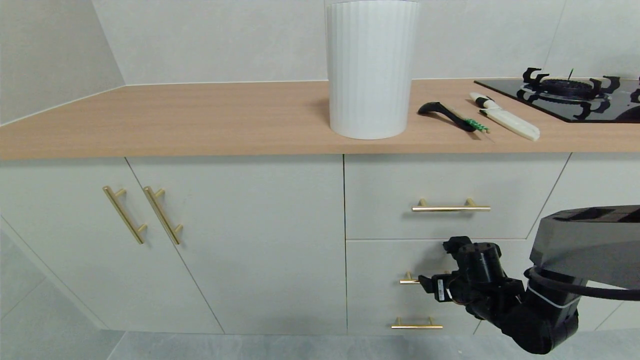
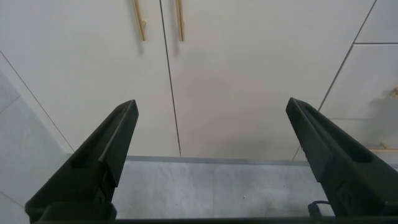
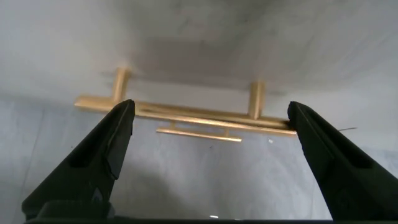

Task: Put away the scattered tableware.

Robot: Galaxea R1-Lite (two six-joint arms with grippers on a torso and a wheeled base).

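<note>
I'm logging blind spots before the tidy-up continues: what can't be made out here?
White container: top cut off by the head view's upper edge, contents hidden.
Middle drawer handle: mostly behind the right tool in the head view.
Stove: cut off by that view's right edge.
Green item by the black utensil: too small to identify.

Left end effector [image 2: 211,111] spread wide; right end effector [image 3: 211,113] likewise.

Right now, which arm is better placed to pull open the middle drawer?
The right one, probably. The right gripper is open and lined up with the middle drawer's handle, close in front of it. The left gripper, also open, faces the cupboard doors off to the side.
</note>
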